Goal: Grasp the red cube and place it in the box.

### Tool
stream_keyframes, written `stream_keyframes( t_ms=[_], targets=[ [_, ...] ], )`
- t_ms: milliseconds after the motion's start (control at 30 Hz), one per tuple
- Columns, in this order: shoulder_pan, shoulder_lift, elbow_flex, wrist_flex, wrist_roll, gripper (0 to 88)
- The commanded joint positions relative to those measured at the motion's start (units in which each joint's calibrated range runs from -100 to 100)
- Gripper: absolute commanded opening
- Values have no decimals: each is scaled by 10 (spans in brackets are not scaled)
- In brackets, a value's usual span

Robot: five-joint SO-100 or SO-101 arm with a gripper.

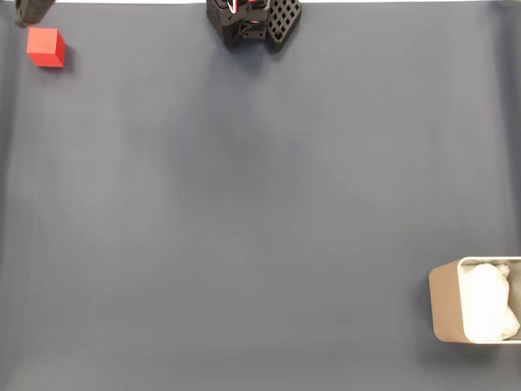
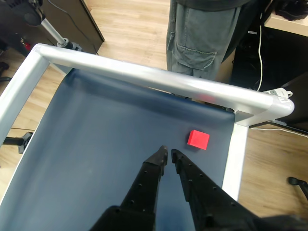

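Note:
The red cube (image 1: 45, 47) rests on the dark grey mat in the far top-left corner of the fixed view. The wrist view has the red cube (image 2: 198, 139) near the right rail, a little ahead and to the right of my gripper (image 2: 169, 153). The black fingers (image 2: 156, 166) are shut, nothing between them, held above the mat and apart from the cube. The beige box (image 1: 444, 305) with white wrinkly padding stands at the lower right edge of the fixed view, partly cut off.
The arm's black base (image 1: 252, 20) sits at the top centre of the fixed view. A dark object (image 1: 31, 10) pokes in just above the cube. An aluminium frame (image 2: 144, 77) borders the mat; a person's legs (image 2: 202, 38) stand beyond it.

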State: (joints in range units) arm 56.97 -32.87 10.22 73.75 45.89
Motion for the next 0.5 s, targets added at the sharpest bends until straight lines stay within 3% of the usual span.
stream_keyframes(
  t_ms=[0, 467],
  targets=[
    [22, 2, -3, -15, 6, 4],
    [114, 29, 0, -22, 12, 0]
  ],
)
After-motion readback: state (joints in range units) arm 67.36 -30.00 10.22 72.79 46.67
